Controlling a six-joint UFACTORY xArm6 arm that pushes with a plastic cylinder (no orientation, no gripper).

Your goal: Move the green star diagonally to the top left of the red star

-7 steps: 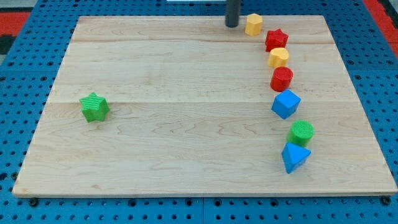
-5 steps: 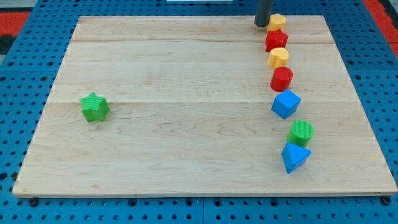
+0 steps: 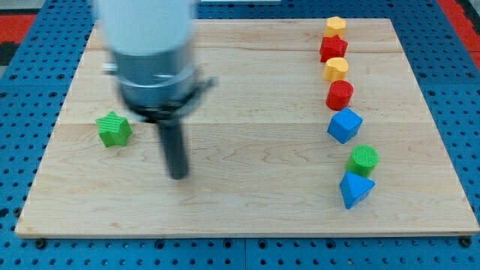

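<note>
Right of the green star [image 3: 114,129], my tip [image 3: 178,177] rests apart; red star [image 3: 334,49] far right, no pincer visible.

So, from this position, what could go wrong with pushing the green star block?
My tip sits to the view's right and below the green star block, so pushing from here may drive it toward the view's left, away from the red star block. Near that star, the yellow blocks are unlikely to get knocked.

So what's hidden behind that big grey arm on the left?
Mostly bare wooden board. The blurred arm covers the board's upper left, so anything there is unseen. The green star shows beside it, and my tip sits to the star's lower right, apart.
</note>
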